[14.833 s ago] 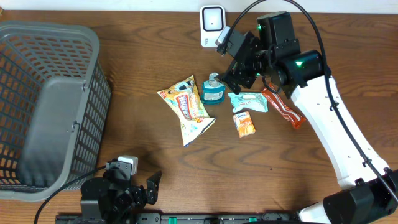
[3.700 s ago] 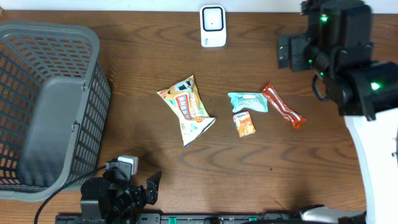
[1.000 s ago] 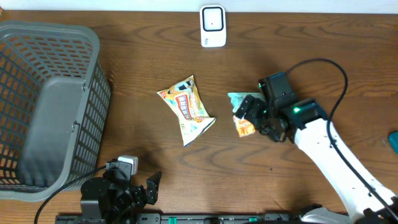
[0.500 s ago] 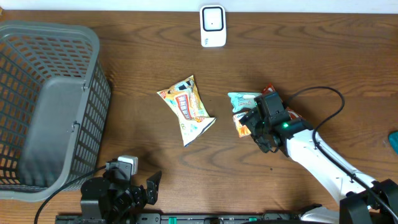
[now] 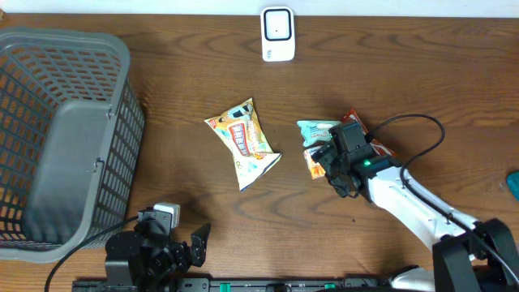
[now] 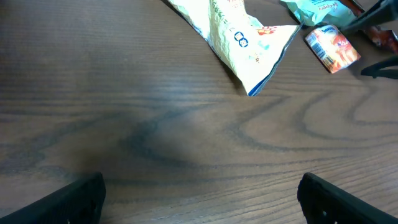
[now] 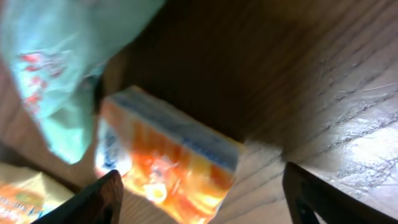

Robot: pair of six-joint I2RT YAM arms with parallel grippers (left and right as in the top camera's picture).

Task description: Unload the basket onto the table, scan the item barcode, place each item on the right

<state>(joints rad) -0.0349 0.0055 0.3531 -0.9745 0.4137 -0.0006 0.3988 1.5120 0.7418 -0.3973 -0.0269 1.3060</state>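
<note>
The right fingers [image 7: 102, 202] have dropped over the orange packet [image 7: 168, 158] on the desk [image 5: 422, 73], narrowing but not yet gripping; pickup for the scanner [image 5: 276, 32] looks imminent; left fingers [image 6: 68, 202] gape, empty.

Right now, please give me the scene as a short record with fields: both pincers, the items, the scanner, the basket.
right pincer: open, low over the table, jaws on either side of the orange box
left pincer: open, holding nothing, near the front edge
other items: snack bag, teal pouch, red wrapper
scanner: white, at the far edge
basket: grey, far left
</note>
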